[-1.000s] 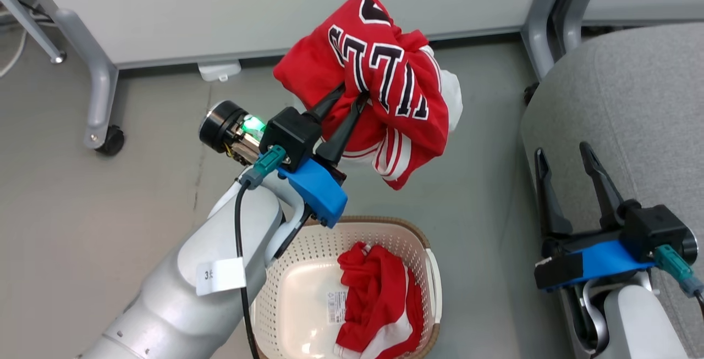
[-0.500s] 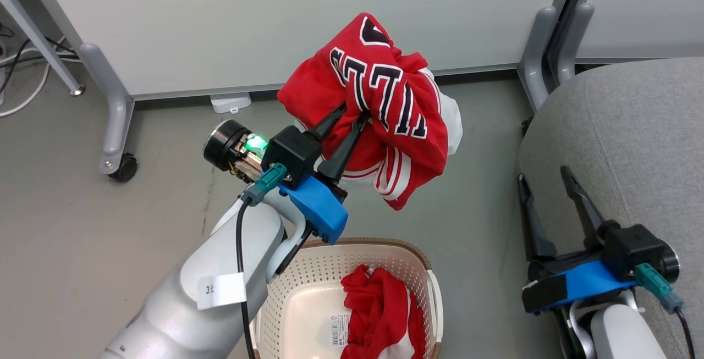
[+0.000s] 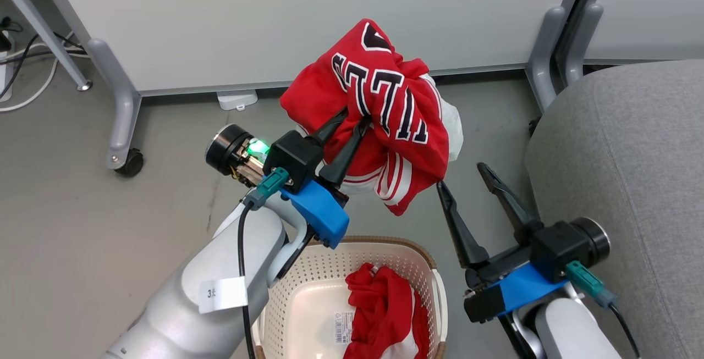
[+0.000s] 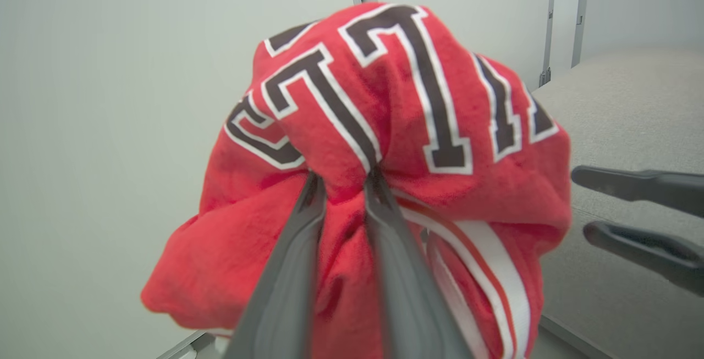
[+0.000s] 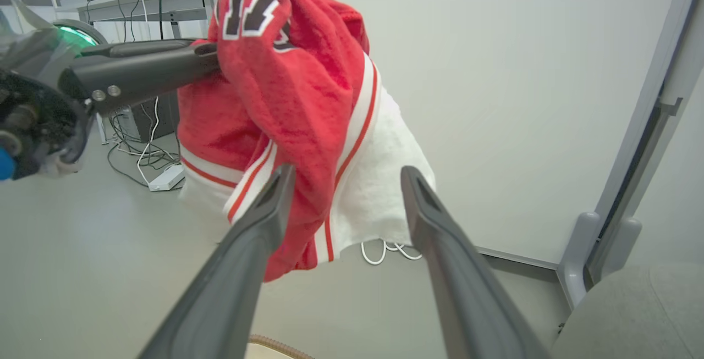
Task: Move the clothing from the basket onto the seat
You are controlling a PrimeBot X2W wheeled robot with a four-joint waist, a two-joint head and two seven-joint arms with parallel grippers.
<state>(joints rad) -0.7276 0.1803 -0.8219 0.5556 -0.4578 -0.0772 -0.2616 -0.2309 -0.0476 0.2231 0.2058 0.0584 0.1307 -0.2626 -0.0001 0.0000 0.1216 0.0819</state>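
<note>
My left gripper (image 3: 355,117) is shut on a bunched red jersey (image 3: 385,106) with black, white-edged letters, holding it in the air above the floor, beyond the basket. In the left wrist view both fingers of the left gripper (image 4: 345,177) pinch a fold of the jersey (image 4: 385,100). My right gripper (image 3: 461,176) stands open just right of the jersey's lower hem, with nothing between its fingers; the jersey (image 5: 286,73) hangs just beyond the right gripper (image 5: 346,171). A second red garment (image 3: 382,315) lies in the cream basket (image 3: 308,271). The grey seat (image 3: 621,155) is at the right.
A white partition panel (image 3: 308,12) on grey legs stands behind the jersey, with a caster (image 3: 129,161) at the left and another leg (image 3: 542,56) near the seat's far corner. Cables (image 3: 22,73) lie on the floor at the far left.
My right gripper has swung left from the seat's edge to just beside the hanging jersey, still open. The left gripper keeps its hold on the jersey. The camera has shifted slightly.
</note>
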